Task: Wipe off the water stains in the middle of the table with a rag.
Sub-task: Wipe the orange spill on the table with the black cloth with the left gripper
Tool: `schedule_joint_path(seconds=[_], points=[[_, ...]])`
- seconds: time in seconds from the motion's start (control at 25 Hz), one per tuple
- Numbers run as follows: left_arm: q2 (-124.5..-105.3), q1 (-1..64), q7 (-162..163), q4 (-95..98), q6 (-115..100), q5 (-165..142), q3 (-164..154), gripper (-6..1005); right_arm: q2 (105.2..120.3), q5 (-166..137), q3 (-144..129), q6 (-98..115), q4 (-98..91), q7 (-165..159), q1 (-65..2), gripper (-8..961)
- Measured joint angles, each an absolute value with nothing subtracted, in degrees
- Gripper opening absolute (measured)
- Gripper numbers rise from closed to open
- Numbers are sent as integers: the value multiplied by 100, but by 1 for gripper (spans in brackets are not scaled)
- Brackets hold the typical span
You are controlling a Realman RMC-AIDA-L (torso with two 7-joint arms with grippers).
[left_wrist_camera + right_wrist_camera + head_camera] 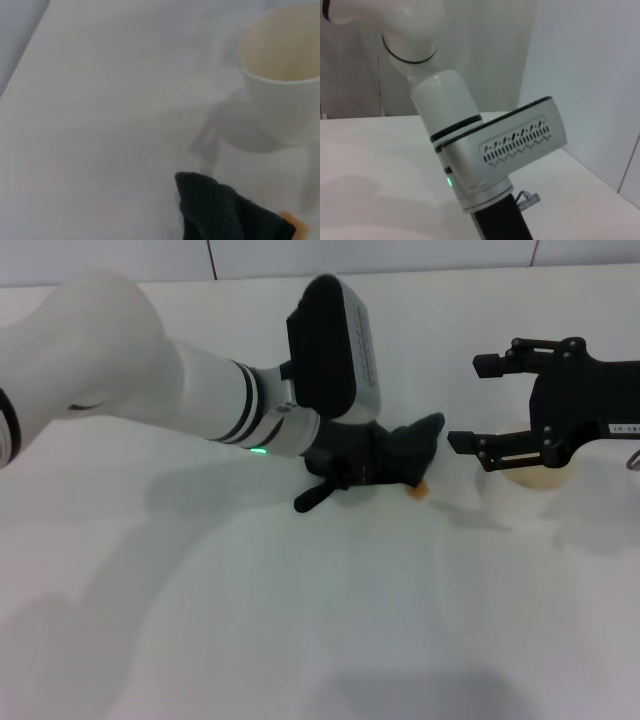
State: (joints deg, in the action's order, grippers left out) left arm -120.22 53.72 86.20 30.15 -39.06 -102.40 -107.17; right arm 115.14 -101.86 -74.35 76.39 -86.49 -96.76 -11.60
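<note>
Head view: left gripper (345, 475), jaws clamped on the rag (405, 455), presses it over the water stains (420, 490) beside the paper cup (535, 478); right gripper (490, 400), jaws spread empty, hovers above that cup.

White left arm (150, 380) ringed with black bands, green indicator light (258, 449) aglow; black right gripper (500, 400).

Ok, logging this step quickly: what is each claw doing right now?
Left claw: closed on the rag, pressing it on the table.
Right claw: open, empty, by the cup.
</note>
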Motion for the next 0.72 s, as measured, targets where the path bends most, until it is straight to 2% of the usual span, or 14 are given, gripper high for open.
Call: schedule_joint_path(seconds=[0.72], points=[[-12004, 5369, 8644, 3330, -4059, -10233, -10802, 84, 11513, -10182, -7435, 7639, -8639, -9677, -1160, 842]])
